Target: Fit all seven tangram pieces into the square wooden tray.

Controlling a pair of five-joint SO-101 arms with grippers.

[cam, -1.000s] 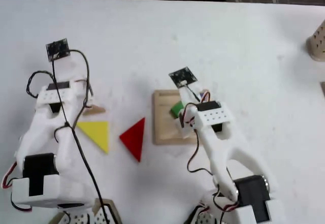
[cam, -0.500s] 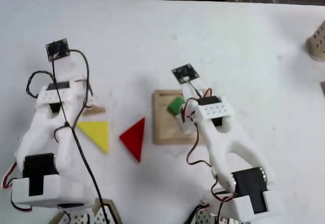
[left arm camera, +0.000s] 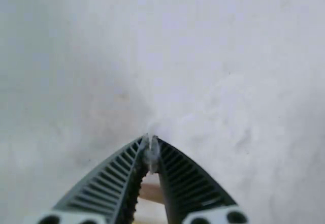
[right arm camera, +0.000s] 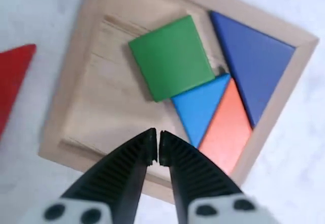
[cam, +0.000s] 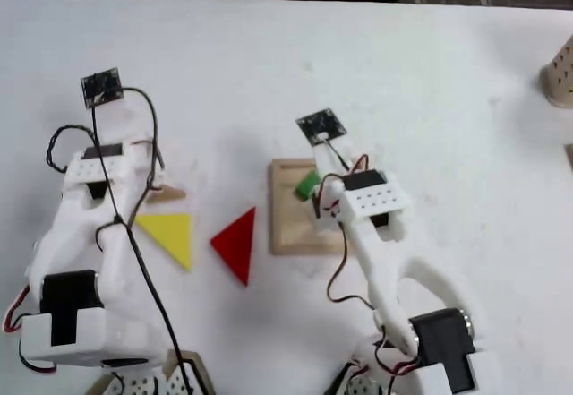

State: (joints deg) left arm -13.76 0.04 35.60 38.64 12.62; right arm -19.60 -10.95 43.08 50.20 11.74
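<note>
Over on the left side of the surface [cam: 430, 64], the left hand [left arm camera: 151, 150] is clenched. Its two fingers meet at the tips and grip nothing. A small tan piece [cam: 166, 195] lies just beside that arm; I cannot tell its shape.

Next comes the yellow triangle [cam: 168, 234], flat on the surface. Near it lies the red triangle [cam: 236, 244]. Both are outside the tray and do not touch each other.

Then comes the square wooden tray [right arm camera: 71, 82]. Four pieces are in it. The green square [right arm camera: 171, 57] sits turned, not lined up with the tray's walls. One of its sides rests against the light blue triangle [right arm camera: 200, 109]. The orange piece [right arm camera: 226, 132] is beside that one, and the dark blue triangle [right arm camera: 251, 66] fills the far corner. A thin gap of wood shows between the green square and the dark blue triangle. The rest of the tray is bare wood.

Above that bare wood hangs the right hand [right arm camera: 156, 150], clenched and holding nothing.

I think the job right now is to get the green square snug. The shut fingertips could push softly on its free side and slide it until the gap closes. The push should be slow and low, so the blue and orange pieces do not get bumped. The bare wood must stay open for the pieces outside.
</note>
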